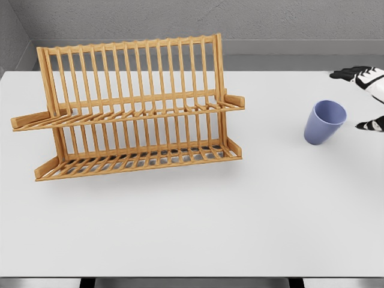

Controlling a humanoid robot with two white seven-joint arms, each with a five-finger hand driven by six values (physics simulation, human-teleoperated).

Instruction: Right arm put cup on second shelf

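The blue cup sat upright on the white table, just left of the right hand, whose fingers were spread either side, not touching it. Nothing visible inside the cup. The wooden rack stood well apart, both shelves bare.

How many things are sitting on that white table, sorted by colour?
Wooden brown: 1, the dish rack
Blue-purple: 1, the cup
Total: 2 things on the table. The right robot hand at the right edge is near the cup but not holding it.
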